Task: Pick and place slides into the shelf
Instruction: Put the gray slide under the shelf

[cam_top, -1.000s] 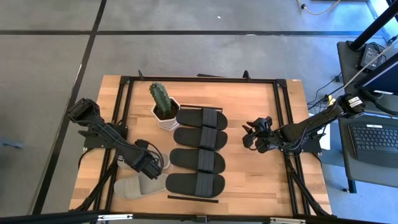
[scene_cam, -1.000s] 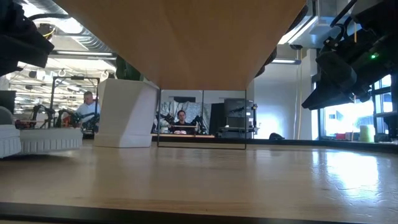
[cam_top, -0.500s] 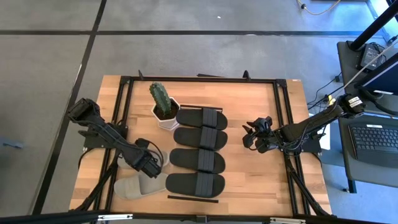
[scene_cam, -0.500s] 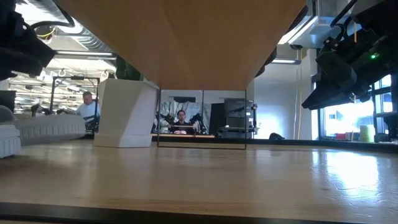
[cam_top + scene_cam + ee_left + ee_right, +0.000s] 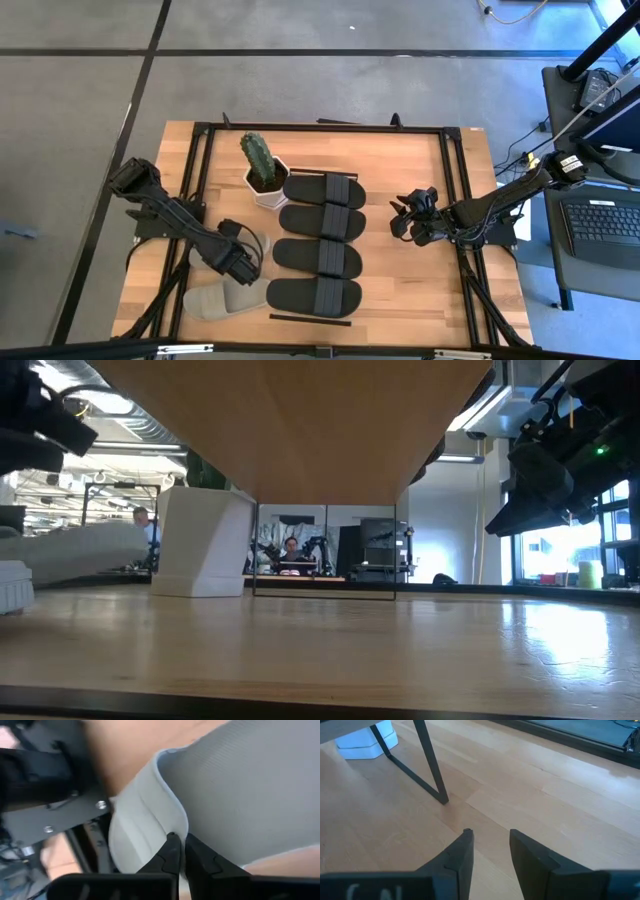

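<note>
Grey slide [image 5: 240,795] fills the left wrist view, its strap edge pinched between the closed fingers [image 5: 170,857] of the left gripper [image 5: 243,262]. From above, this gripper sits at the left part of the table [image 5: 420,300], over the upper of the two grey-beige slides; the second grey slide [image 5: 222,301] lies flat just beside it toward the front edge. In the low view the held slide [image 5: 75,548] shows as a pale band raised off the tabletop at the far left, with another pale edge [image 5: 14,582] resting on the wood below it. Four black slides lie side by side in a column on the shelf [image 5: 310,319], whose thin black end bar shows just beyond the nearest black slide [image 5: 313,295]; next come the second [image 5: 317,257], third [image 5: 322,222] and fourth [image 5: 324,189]. A white pot [image 5: 266,190] with a cactus [image 5: 257,157] stands touching the fourth slide's left end. The right gripper [image 5: 408,221] waits over bare wood well to the right of the shelf, its fingers [image 5: 462,855] parted and empty. Beyond the table, the low view shows a seated person [image 5: 291,553] in the room behind
</note>
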### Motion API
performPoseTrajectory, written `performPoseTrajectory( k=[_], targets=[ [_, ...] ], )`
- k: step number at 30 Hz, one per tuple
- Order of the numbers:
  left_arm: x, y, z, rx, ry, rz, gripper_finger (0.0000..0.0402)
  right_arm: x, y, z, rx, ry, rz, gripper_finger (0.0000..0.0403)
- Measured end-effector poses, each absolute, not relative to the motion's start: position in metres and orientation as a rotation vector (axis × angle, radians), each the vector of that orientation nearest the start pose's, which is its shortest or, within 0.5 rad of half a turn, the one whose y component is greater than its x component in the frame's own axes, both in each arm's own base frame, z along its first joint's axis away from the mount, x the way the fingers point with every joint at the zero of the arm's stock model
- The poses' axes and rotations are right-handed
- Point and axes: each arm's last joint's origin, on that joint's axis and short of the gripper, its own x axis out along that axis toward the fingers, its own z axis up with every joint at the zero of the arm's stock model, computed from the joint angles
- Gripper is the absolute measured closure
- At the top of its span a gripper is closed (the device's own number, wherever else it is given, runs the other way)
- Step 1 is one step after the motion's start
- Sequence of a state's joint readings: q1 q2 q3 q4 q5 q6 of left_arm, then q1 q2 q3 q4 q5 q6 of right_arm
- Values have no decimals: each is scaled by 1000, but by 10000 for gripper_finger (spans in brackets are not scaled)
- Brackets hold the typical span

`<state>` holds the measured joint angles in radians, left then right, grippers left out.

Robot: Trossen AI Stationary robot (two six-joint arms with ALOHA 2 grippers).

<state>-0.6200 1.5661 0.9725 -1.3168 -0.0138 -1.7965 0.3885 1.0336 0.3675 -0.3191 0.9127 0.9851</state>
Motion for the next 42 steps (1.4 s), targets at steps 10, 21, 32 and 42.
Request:
performPoseTrajectory(
  k=[10, 21, 32, 42],
  targets=[
    [184, -132, 236, -435, 1429, 1153, 399, 158, 40, 155, 312, 465, -789, 275],
    [201, -140, 275, -427, 1347, 936, 400, 159, 40, 155, 313, 465, -789, 275],
    [201, -142, 277, -318, 1510, 738, 401, 159, 40, 155, 315, 463, -788, 275],
    [197, -148, 277, -397, 1759, 566, 401, 159, 40, 155, 316, 462, -788, 275]
  ],
)
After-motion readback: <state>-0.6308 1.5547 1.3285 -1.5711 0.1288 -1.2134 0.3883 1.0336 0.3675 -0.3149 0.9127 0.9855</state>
